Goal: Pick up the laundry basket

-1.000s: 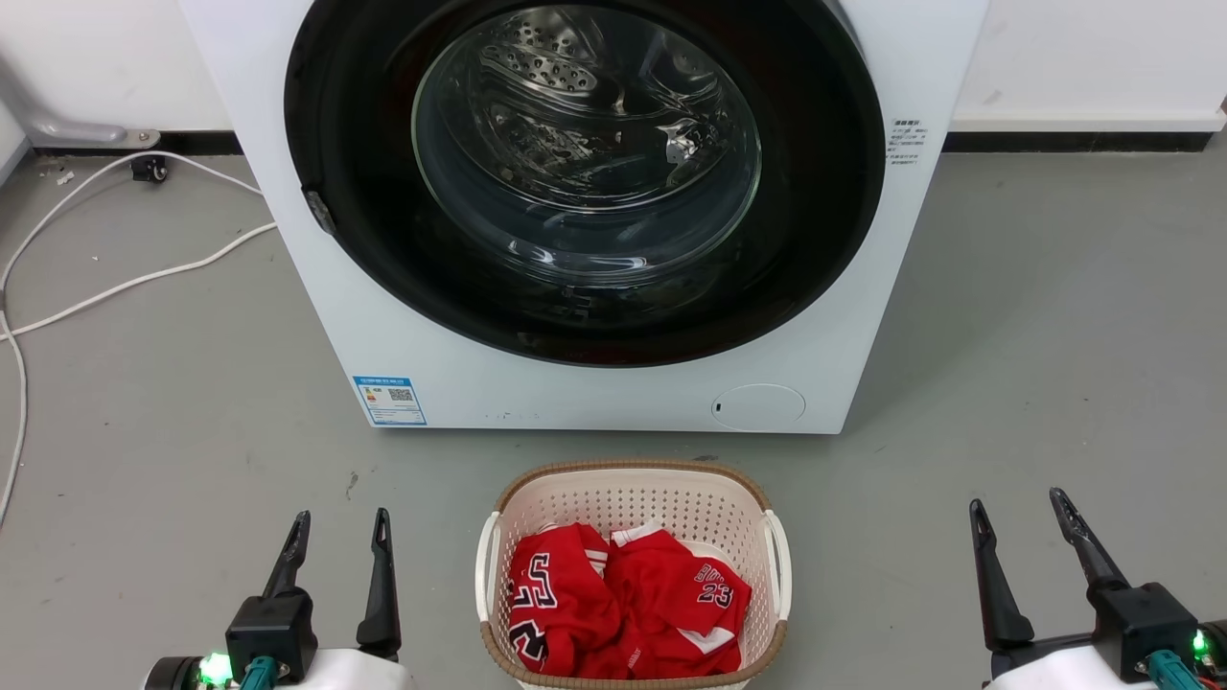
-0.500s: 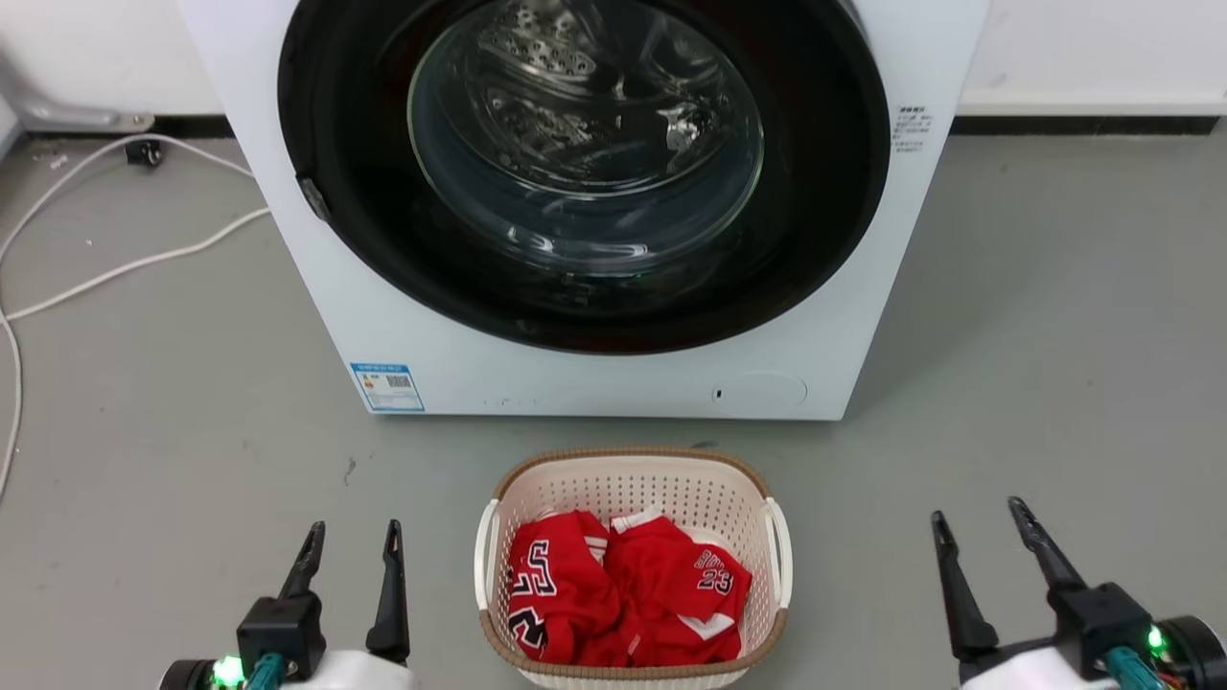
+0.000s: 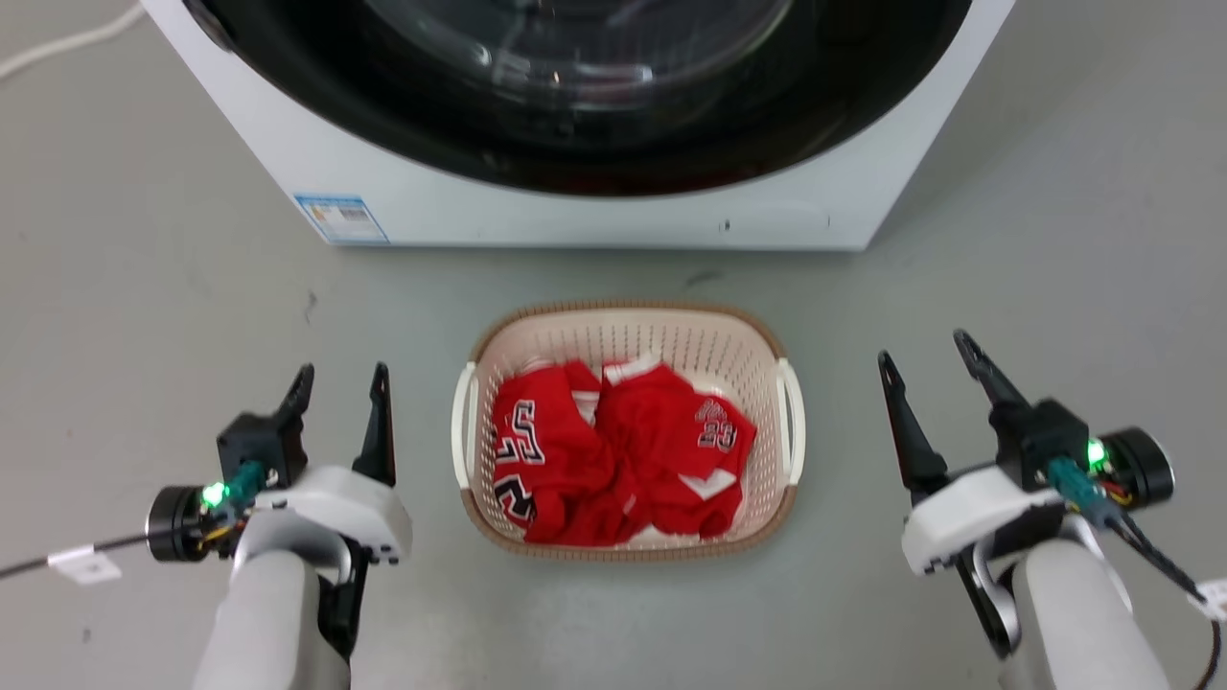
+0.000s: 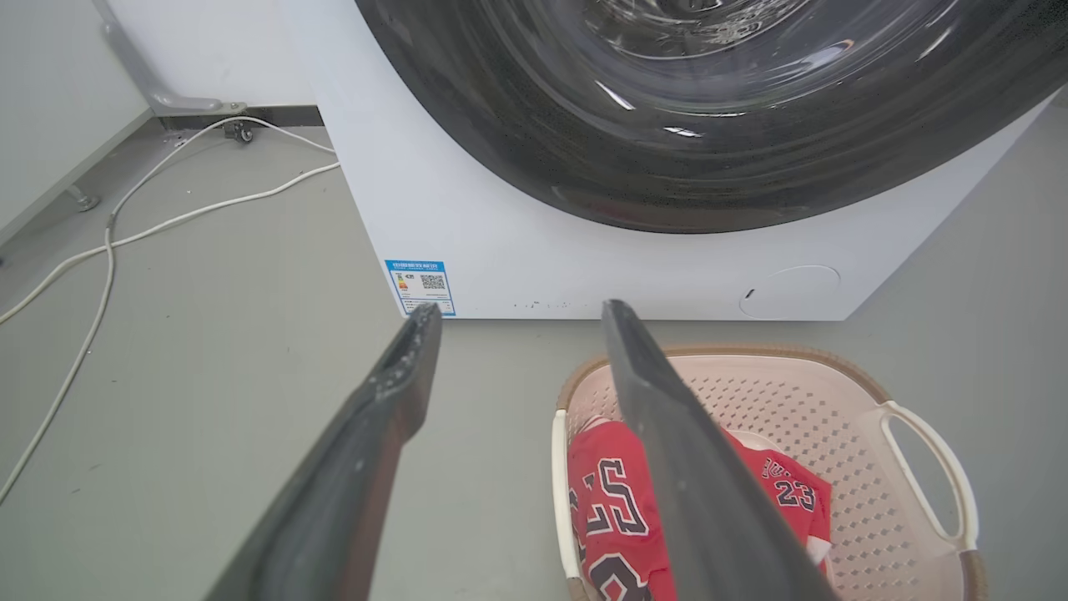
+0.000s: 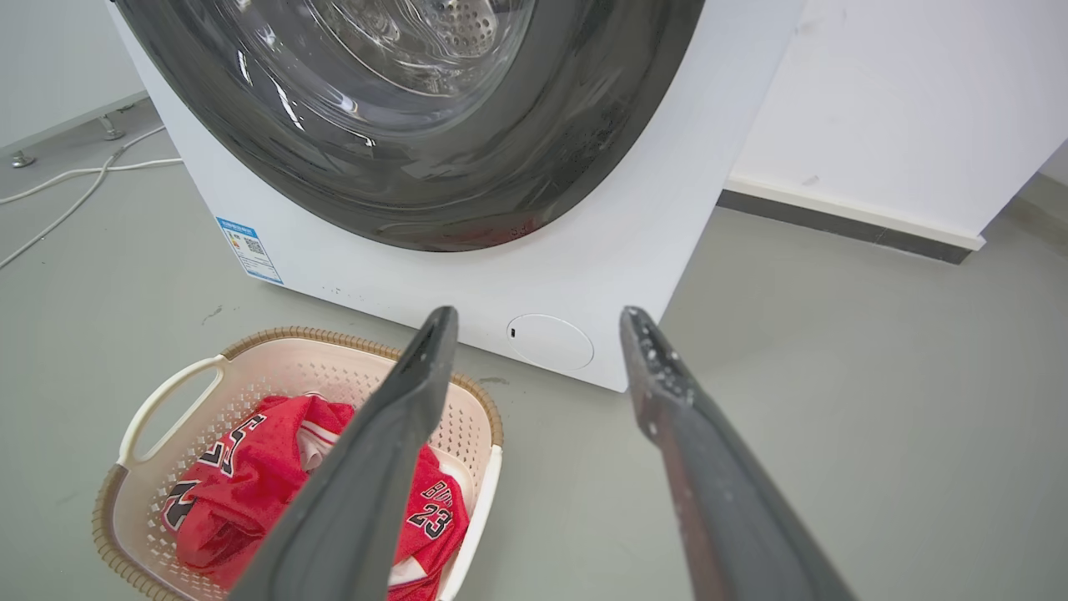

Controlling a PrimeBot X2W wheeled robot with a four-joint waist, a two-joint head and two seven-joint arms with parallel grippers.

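Observation:
The laundry basket (image 3: 633, 337), cream perforated plastic with a brown woven rim and white side handles, stands on the grey floor in front of the washing machine (image 3: 594, 206). Red jerseys (image 3: 613, 450) lie inside it. My left gripper (image 3: 340, 379) is open to the left of the basket, a short gap from its left handle (image 3: 464, 422). On the other side, my right gripper (image 3: 925, 350) is open and sits apart from the right handle (image 3: 794, 422). Both wrist views show the basket (image 4: 801, 392) (image 5: 275, 371) beside open, empty fingers (image 4: 392, 392) (image 5: 659, 376).
The washing machine (image 4: 584, 242) with its dark round door stands just behind the basket. White cables (image 4: 108, 242) run over the floor at far left. A white wall with dark skirting (image 5: 843, 217) lies to the right. Grey floor surrounds the basket on both sides.
The head camera has tilted down, so the washer and basket sit higher in view. Both grippers now stand level with the basket's sides, still open.

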